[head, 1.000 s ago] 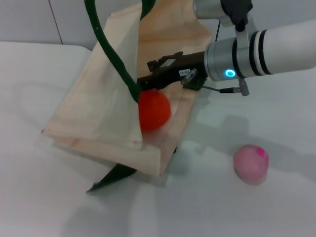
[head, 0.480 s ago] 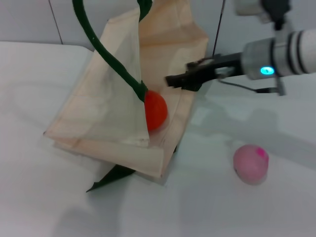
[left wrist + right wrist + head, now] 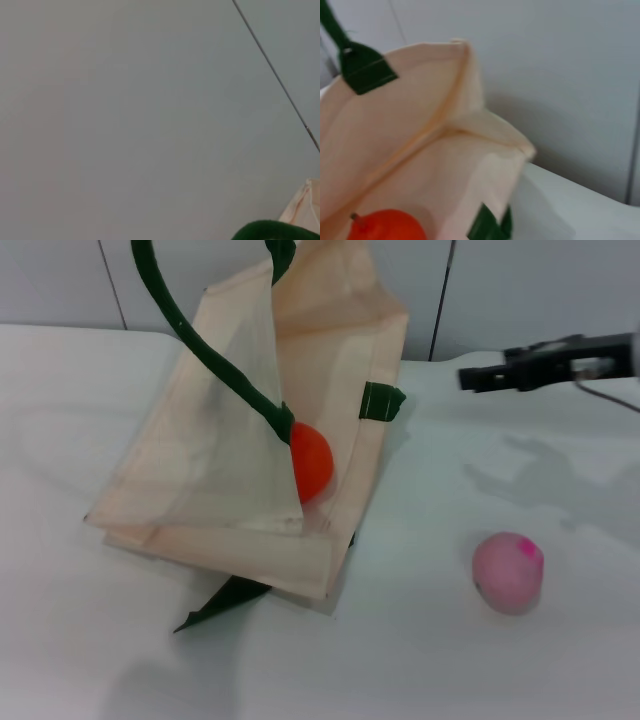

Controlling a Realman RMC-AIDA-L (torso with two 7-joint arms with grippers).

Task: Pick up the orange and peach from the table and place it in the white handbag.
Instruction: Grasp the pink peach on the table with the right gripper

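White bench [image 3: 420,660] — the right tool [image 3: 470,377] hovers empty, fingers wide open, beside the white handbag [image 3: 210,470] where the orange [image 3: 312,461] rests; the peach [image 3: 508,571] waits below it — handle raised, keeping the mouth open.

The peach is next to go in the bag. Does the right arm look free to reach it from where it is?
Probably yes. The right gripper hangs above the table behind the peach, which lies alone in the open, well apart from the bag. Nothing stands between them.
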